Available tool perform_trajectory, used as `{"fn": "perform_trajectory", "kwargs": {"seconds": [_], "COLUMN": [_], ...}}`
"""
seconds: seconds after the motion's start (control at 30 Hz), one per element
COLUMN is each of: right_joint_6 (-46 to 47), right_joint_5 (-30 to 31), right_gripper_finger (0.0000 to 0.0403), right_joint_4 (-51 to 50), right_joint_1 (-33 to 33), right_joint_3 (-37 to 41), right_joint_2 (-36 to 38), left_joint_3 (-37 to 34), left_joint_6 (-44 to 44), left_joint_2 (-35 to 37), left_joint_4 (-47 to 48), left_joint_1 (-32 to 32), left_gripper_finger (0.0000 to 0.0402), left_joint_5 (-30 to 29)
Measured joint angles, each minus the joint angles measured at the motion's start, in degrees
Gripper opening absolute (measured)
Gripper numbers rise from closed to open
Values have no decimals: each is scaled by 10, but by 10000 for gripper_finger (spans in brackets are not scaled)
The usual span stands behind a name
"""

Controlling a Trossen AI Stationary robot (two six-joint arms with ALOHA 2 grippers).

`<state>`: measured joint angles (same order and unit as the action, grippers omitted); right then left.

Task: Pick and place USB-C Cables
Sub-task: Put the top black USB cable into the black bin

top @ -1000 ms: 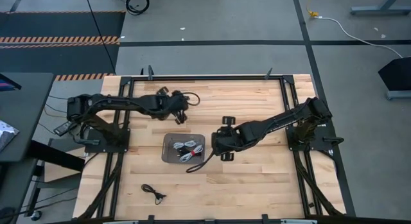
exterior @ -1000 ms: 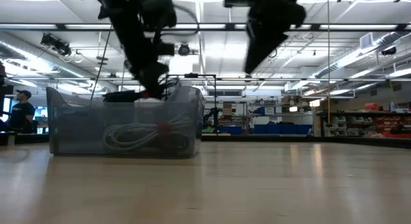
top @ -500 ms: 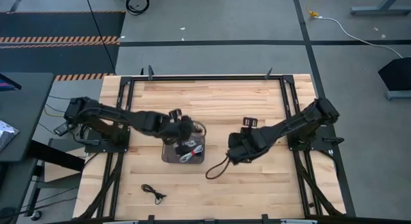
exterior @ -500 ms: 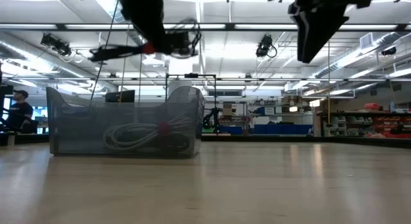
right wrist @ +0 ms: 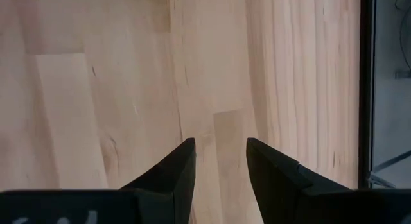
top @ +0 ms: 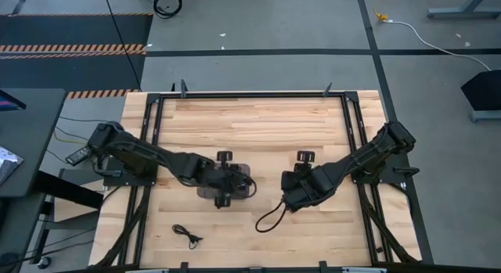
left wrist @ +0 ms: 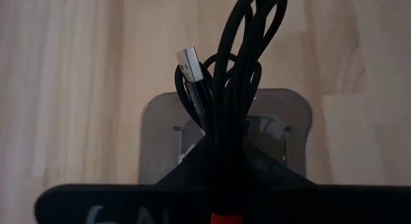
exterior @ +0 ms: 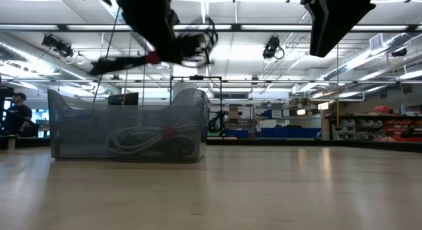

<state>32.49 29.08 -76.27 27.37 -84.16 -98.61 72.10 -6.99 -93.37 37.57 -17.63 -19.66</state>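
Note:
My left gripper [top: 228, 181] hangs over the grey tray [top: 205, 192], shut on a black USB-C cable bundle [left wrist: 237, 89] whose silver plug [left wrist: 189, 65] sticks out. In the low view the bundle [exterior: 198, 44] sits above the tray's rim [exterior: 125, 91]. White cables [exterior: 142, 139], one with a red tie [exterior: 168, 131], lie on the tray floor. My right gripper [right wrist: 220, 160] is open above bare wood, right of the tray [top: 288, 196]. A black cable loop [top: 270, 218] trails from under it toward the near edge. Another black cable [top: 186, 235] lies near the near edge. My left gripper pinches the black bundle near its middle [left wrist: 226, 179], where a red bit [left wrist: 228, 217] shows, coming from above. The bundle is lifted clear over the tray; its loops [exterior: 203, 40] stick out one way and a tail [exterior: 112, 62] the other. My right gripper has nothing between its fingers [right wrist: 180, 169]; whether the black loop [top: 274, 214] touches it, I cannot tell.
Black metal rails [top: 356, 132] frame the wooden table top on every side, and one rail [right wrist: 366, 89] shows in the right wrist view. Bare wood [top: 258, 124] lies beyond the tray toward the far edge.
My left gripper has carried the black bundle from the far-left part of the table toward the near edge and right, ending over the tray. My right gripper has drawn away from the tray toward the right and near edges, and the black loop has moved along with it.

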Motion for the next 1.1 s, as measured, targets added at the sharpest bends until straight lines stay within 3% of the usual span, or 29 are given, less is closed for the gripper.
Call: {"fn": "perform_trajectory", "kwargs": {"seconds": [0.27, 1.1], "right_joint_6": [-28, -57], "right_joint_5": [0, 15], "right_gripper_finger": [145, 145], "right_joint_4": [0, 7], "right_joint_1": [4, 3], "right_joint_3": [0, 0], "right_joint_2": [0, -1], "left_joint_3": [0, -1], "left_joint_6": [-20, -59], "left_joint_2": [-58, -77], "left_joint_4": [20, 28], "left_joint_1": [13, 3], "left_gripper_finger": [45, 46], "left_joint_5": [10, 34]}}
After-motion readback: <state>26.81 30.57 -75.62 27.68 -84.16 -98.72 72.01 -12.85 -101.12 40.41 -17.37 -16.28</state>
